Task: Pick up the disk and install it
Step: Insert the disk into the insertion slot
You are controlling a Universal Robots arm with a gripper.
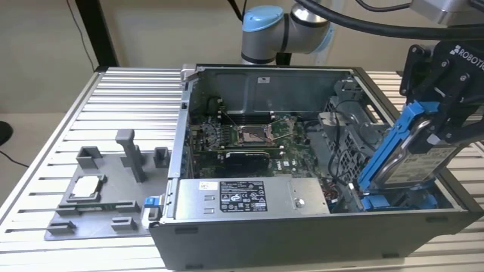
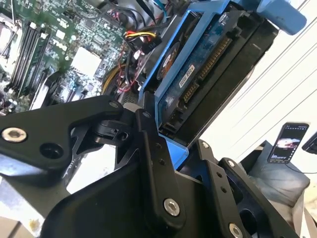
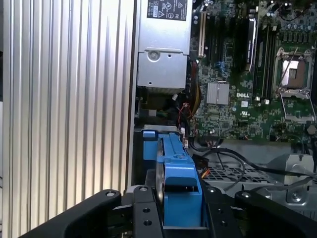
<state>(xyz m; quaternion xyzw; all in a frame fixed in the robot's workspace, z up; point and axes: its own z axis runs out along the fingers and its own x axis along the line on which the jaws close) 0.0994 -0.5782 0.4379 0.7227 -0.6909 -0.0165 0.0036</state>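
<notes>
The disk (image 1: 414,164), tilted on edge, is held pinched by the gripper (image 1: 442,135) at the exterior view's lower right, over the corner bay of the computer case (image 1: 302,241). Insertion is judged under way, with squaring to the bay needed. Farther in, labels on the silver box (image 1: 302,199) are left unread.
</notes>
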